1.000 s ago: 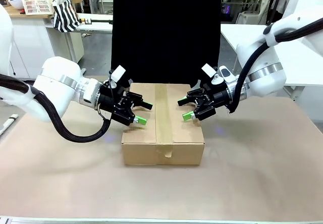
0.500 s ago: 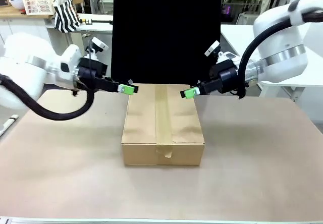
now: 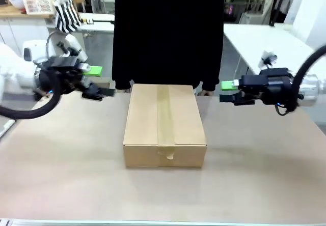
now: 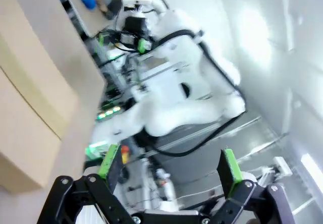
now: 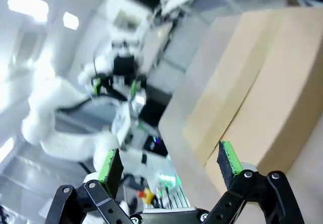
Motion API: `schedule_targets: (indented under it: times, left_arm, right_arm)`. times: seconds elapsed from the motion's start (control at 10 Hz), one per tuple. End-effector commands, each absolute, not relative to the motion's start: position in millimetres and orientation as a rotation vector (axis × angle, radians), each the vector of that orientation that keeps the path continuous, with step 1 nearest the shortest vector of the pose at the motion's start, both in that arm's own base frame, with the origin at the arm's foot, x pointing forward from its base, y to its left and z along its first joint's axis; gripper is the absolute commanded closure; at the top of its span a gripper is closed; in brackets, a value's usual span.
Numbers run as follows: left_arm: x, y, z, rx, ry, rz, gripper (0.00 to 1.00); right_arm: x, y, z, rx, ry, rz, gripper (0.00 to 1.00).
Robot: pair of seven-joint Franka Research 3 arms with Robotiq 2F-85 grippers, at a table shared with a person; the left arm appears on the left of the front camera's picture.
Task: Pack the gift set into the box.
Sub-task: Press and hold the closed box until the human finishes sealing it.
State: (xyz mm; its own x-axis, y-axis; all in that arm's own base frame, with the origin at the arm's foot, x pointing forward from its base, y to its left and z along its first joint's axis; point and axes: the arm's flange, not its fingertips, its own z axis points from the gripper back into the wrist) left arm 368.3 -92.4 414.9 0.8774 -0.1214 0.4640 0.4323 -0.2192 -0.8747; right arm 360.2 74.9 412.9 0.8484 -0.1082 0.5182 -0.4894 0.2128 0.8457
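— Two claws, and what did they hold?
— Nothing. The left claw (image 3: 99,81) at nine o'clock and the right claw (image 3: 228,91) at three both stood spread, clear of the box (image 3: 164,124).
— And the packing?
— Apparently done: the box sat closed and taped mid-bench (image 3: 265,175), the gift set out of sight, presumably inside.

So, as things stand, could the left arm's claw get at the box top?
Probably yes. The left claw is open and holds nothing, hanging beside the closed, taped box; nothing lies between them, and the right claw is off to the other side.
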Motion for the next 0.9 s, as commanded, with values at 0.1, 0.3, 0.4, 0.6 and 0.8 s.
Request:
schedule_targets:
  times: [0.1, 0.3, 0.4, 0.6, 0.8]
  left_arm:
    - [337.2, -9.9, 399.7, -1.955, -0.159, -0.084, 0.0]
    - [339.7, 18.0, 369.3, -1.971, -0.262, -0.088, 0.0]
    - [350.5, 7.5, 394.4, -1.932, -0.157, -0.145, 0.0]
    - [350.5, 7.5, 394.4, -1.932, -0.157, -0.145, 0.0]
    - [350.5, 7.5, 394.4, -1.932, -0.157, -0.145, 0.0]
  right_arm:
    - [337.4, -16.0, 408.6, 1.533, -0.631, 0.06, 0.0]
    - [353.6, -41.9, 395.8, 1.555, -0.633, 0.085, 0.0]
    - [357.5, -30.6, 416.7, 1.504, -0.653, 0.066, 0.0]
    - [357.5, -30.6, 416.7, 1.504, -0.653, 0.066, 0.0]
    - [357.5, -30.6, 416.7, 1.504, -0.653, 0.066, 0.0]
